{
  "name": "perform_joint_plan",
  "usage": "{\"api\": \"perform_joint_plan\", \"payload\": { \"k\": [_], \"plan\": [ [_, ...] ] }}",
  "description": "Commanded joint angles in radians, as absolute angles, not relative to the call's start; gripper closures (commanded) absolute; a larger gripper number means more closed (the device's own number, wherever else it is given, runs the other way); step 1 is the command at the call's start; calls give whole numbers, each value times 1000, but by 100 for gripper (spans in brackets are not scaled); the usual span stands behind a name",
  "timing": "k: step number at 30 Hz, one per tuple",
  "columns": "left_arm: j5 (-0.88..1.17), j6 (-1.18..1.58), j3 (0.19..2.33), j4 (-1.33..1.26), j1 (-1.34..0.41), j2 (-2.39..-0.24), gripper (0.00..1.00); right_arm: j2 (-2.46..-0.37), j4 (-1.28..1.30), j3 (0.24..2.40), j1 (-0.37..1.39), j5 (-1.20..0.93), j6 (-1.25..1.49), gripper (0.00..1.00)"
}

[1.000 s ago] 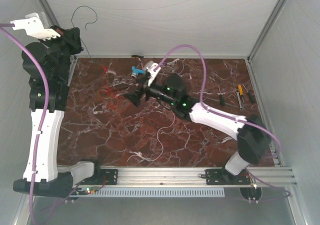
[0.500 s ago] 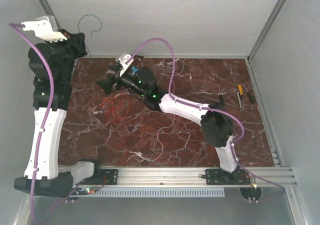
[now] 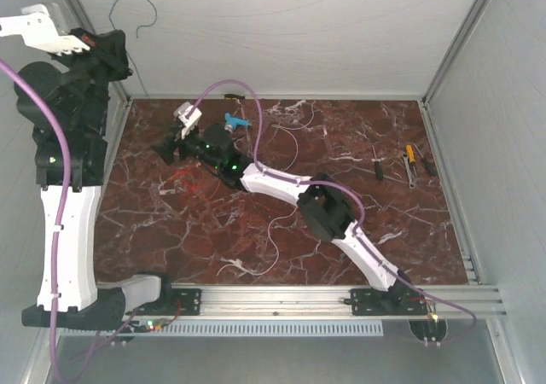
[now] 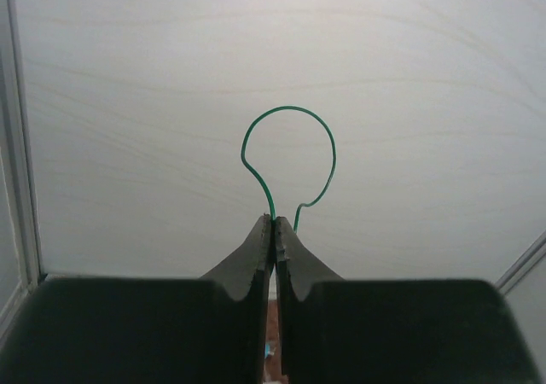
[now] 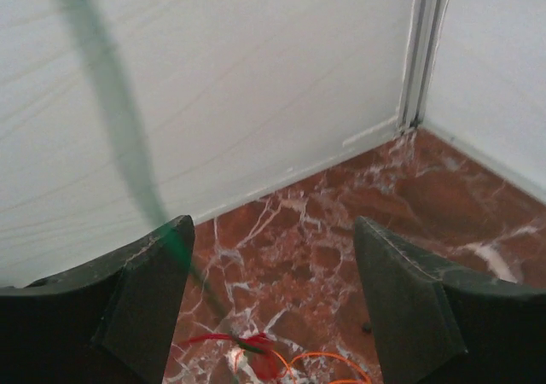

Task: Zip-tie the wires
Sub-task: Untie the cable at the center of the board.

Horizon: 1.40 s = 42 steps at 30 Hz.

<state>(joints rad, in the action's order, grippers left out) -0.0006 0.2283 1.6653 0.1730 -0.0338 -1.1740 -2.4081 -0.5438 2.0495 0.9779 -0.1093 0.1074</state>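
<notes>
The wires lie on the marble table: red and orange strands (image 3: 183, 179) at the left and a loose white strand (image 3: 275, 230) near the middle. My left gripper (image 3: 119, 43) is raised high at the far left. It is shut on a thin green strand (image 4: 290, 145) that loops above its tips (image 4: 274, 222). My right gripper (image 3: 160, 151) reaches across to the table's left, open and empty (image 5: 271, 230). The red and orange wires (image 5: 264, 354) lie just below its jaws. The blurred green strand (image 5: 111, 85) runs down past its left finger (image 5: 145, 299) to them.
A small blue-and-white plastic piece (image 3: 235, 121) lies near the back wall behind the right arm. Hand tools (image 3: 409, 162) lie at the table's right side. White walls close the back and sides, with a corner post (image 5: 422, 51) close ahead of the right gripper.
My right arm has swung left from the table's middle to its left side, over the red wires. My left gripper has risen with the green strand.
</notes>
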Motion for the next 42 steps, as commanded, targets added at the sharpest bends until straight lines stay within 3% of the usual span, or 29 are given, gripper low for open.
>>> {"api": "perform_joint_plan", "payload": {
  "k": [1, 6, 17, 24, 28, 37, 42],
  "plan": [
    [-23, 231, 1806, 168, -34, -1192, 100, -2513, -517, 2172, 996, -90, 148, 30],
    [-32, 233, 1969, 196, -34, -1242, 100, -2599, -498, 2248, 1008, -95, 163, 45],
    [-17, 241, 2347, 231, -34, -1378, 100, -2713, -463, 2307, 1031, -92, 199, 51],
    [-1, 252, 2501, 213, -35, -1436, 100, -2745, -435, 2323, 1044, -89, 200, 49],
    [18, 262, 2521, 210, -34, -1441, 100, -2726, -398, 2322, 1044, -94, 194, 39],
    [-97, 168, 2295, 184, -35, -1390, 100, -2515, -312, 2183, 1046, -151, 169, 2],
    [-197, 122, 2119, 134, -35, -1356, 100, -2322, -305, 1974, 1045, -186, 128, 2]
  ]
}}
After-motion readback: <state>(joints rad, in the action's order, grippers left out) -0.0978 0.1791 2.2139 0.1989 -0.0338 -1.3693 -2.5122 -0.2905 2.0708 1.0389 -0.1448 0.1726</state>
